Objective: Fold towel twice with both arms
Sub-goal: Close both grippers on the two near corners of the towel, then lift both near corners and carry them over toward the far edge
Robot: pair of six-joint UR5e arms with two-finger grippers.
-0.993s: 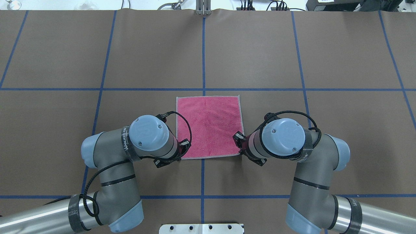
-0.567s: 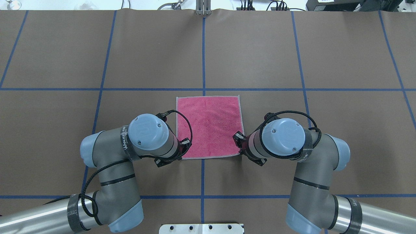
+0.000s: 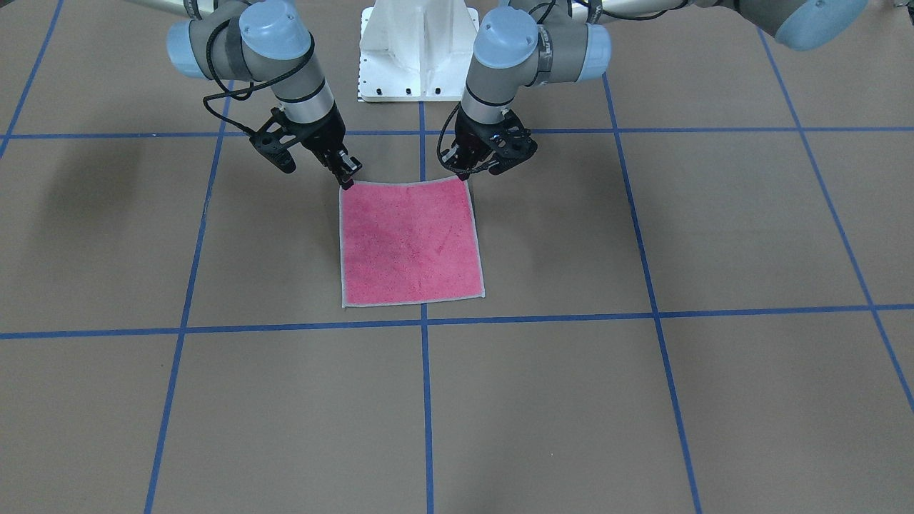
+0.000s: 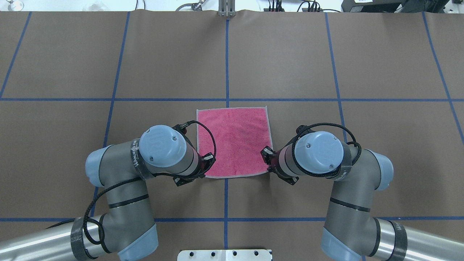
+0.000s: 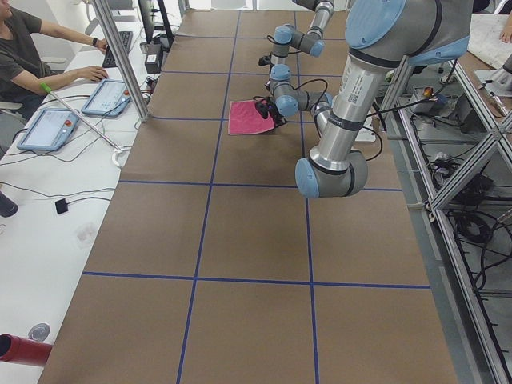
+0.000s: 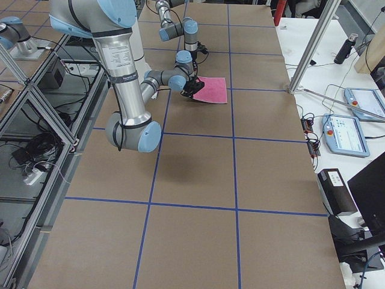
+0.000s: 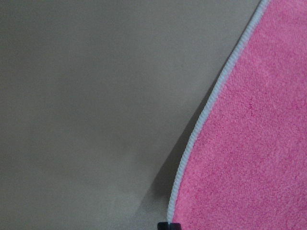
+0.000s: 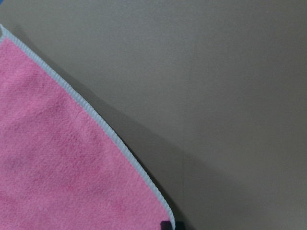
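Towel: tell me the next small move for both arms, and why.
Probably raise both near corners together, just clear of the table. The left claw and right claw each appear pinched on a near corner of the towel. The wrist views show shadow under its edge there, while the rest lies flat and unfolded.

Overhead view: fixed behind the white bolted pedestal base (image 4: 224,255), high up, looking forward and down on the brown paper-covered bench with blue tape grid (image 4: 290,54). Front view: across the bench, facing that base, steep, so the black left claw (image 3: 463,173) shows on its right and the black right claw (image 3: 348,182) on its left. Side views: far off at each bench end, looking along it. Wrist views: very close, just ahead of each claw, catching only bench and one stitched edge of the pink-red square terry towel (image 7: 259,143). All six share that towel between the claws.
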